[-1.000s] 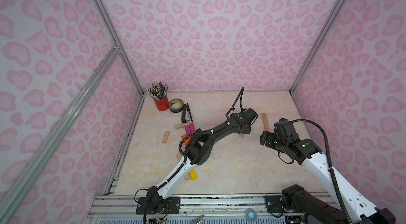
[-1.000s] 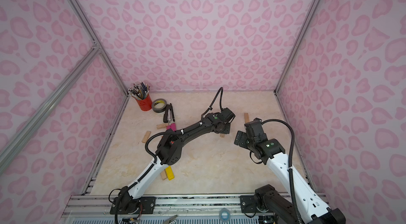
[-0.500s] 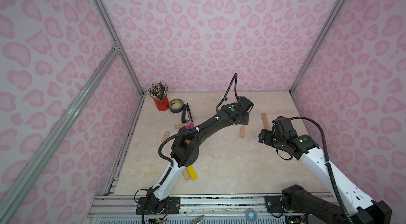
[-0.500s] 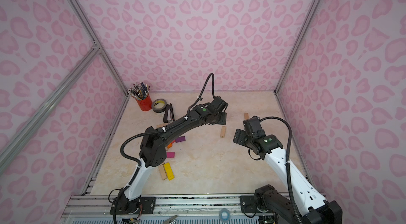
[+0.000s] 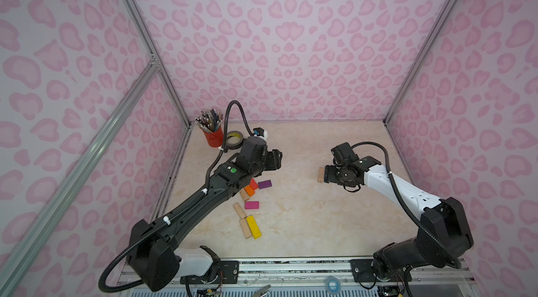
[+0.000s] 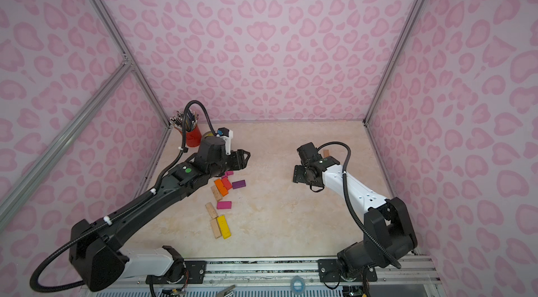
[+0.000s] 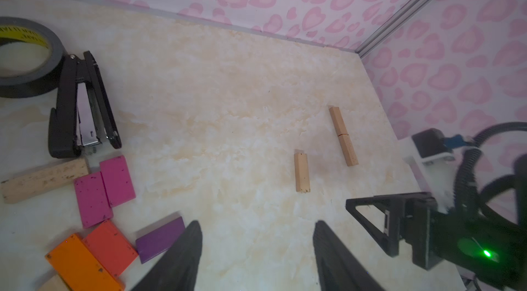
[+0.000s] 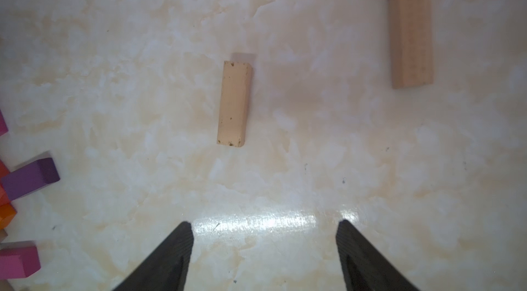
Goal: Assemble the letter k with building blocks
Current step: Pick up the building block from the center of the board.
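Left fingers (image 7: 182,252) apart and empty, right fingers (image 8: 171,255) apart, just short of pale wood block (image 8: 234,103)

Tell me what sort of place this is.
Probably a lab robot booth: pink-patterned walls on aluminium framing, two arms bolted to a front rail, building blocks strewn on the tabletop.

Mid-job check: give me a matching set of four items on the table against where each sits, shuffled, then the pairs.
1 yellow block
2 purple block
3 stapler
4 lone wood block

A beside the tape roll
B alone, ahead of the right pincer
C side by side with a plain block, nearest the arm bases
D next to the red block

Pairs: 1-C, 2-D, 3-A, 4-B
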Motion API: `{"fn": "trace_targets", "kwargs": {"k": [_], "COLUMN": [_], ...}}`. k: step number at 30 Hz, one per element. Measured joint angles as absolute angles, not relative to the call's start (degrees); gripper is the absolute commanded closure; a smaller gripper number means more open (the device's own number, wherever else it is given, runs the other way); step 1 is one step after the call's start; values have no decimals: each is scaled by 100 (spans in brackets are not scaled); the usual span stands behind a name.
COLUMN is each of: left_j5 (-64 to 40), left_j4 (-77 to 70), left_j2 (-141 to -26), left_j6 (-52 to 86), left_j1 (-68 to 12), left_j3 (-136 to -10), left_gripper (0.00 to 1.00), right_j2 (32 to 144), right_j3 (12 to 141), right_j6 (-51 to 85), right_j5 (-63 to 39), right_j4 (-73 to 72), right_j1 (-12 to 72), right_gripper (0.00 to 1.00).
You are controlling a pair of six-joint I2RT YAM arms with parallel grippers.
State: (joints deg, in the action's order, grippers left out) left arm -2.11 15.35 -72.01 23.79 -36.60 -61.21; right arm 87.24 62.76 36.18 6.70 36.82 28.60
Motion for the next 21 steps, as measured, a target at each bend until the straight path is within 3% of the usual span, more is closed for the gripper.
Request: {"fn": "trace_targets", "kwargs": {"k": [5,13,21], "left_j5": [-331,-941,-1330], "left_j4": [1208,1120,1140], "left_j2": [-5892,-4764,-4484], "left_j6": [1664,521,-421], "left_j1": [-3529,-3509,-3509], "left_j3": [-5061,-4359,-4338], "left_gripper": [25,8,10], "right_j2": [9767,10785,11157], "right_j3": [6838,7459,7662], "right_j6": [3529,3529,3533], "right_j5": [871,921,917], "right_j4": [3551,3435,3400], "right_j1": [2871,2860,2858], "right_gripper": [31,43,56]}}
